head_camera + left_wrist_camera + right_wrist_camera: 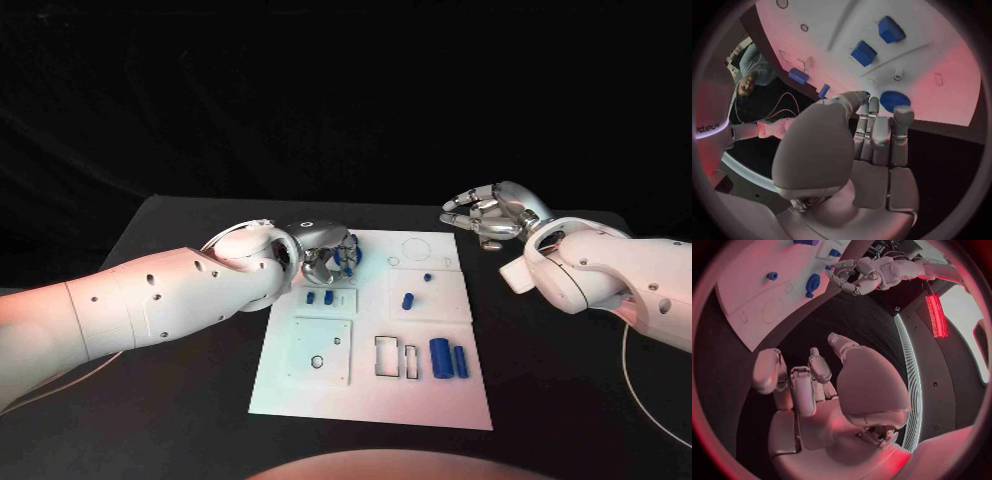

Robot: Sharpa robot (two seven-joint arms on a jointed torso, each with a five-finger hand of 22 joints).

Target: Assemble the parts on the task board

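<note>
You've got the task board [310, 395] lying mid-table w/ blue parts on it: two long cylinders [449, 358] near its right front, a small piece [408, 300] mid-board, two short ones [319, 297] left of that. At the far-left corner is a round blue part [893, 100]; your left hand [325, 252] is over it, fingers curled, fingertips right at it, but can't tell if it's gripping. Right hand [490, 214] hangs off the board's far-right corner, fingers curled in, holding nothing.

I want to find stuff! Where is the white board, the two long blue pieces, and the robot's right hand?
Board [368, 400], head view, bare near edge.
Long blue pieces [441, 358], head view, middle of the thicker one.
Right hand [488, 215], head view, middle of the hand.
</note>
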